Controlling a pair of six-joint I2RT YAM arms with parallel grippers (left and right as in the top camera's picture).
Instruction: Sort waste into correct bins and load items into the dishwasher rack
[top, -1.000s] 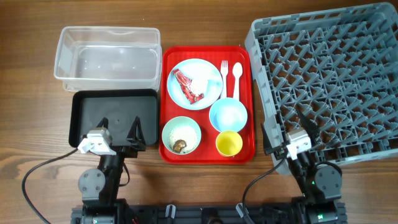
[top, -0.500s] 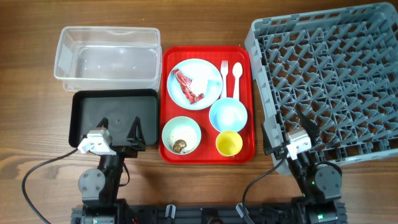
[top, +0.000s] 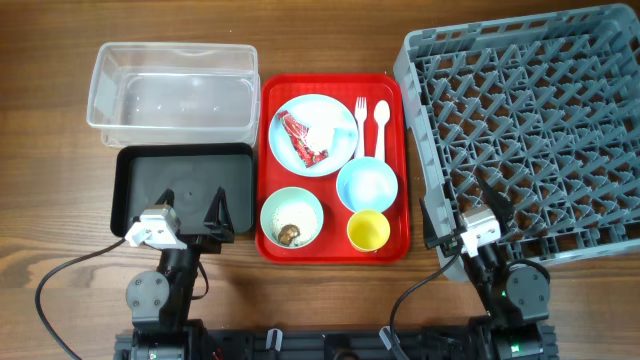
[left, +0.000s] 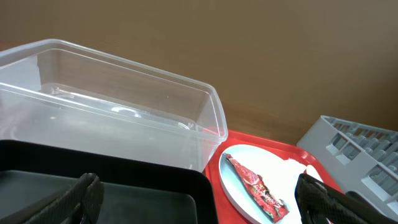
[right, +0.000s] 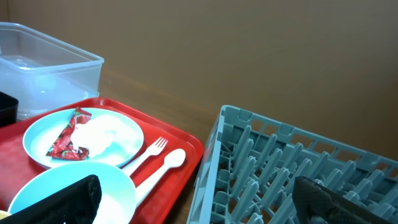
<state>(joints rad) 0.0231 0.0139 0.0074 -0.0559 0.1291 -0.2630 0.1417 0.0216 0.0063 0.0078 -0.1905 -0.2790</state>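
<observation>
The red serving tray (top: 395, 150) holds a light blue plate (top: 335, 148) with a crumpled red wrapper (top: 303, 139) and white tissue (top: 326, 128), a white fork (top: 361, 118), a spoon (top: 380, 122), a light blue bowl (top: 367, 185), a pale green bowl (top: 291, 212) with a brown bit (top: 289, 233), and a yellow cup (top: 368, 231). My left gripper (top: 192, 206) is open and empty over the black tray (top: 185, 175). My right gripper (top: 462, 211) is open and empty over the near left edge of the grey dishwasher rack (top: 530, 120). The wrapper (left: 258, 186) also shows in the left wrist view.
The clear plastic tub (top: 172, 95) stands behind the black tray at the left. The rack fills the right side. Bare wooden table lies along the front edge, where cables run from both arm bases.
</observation>
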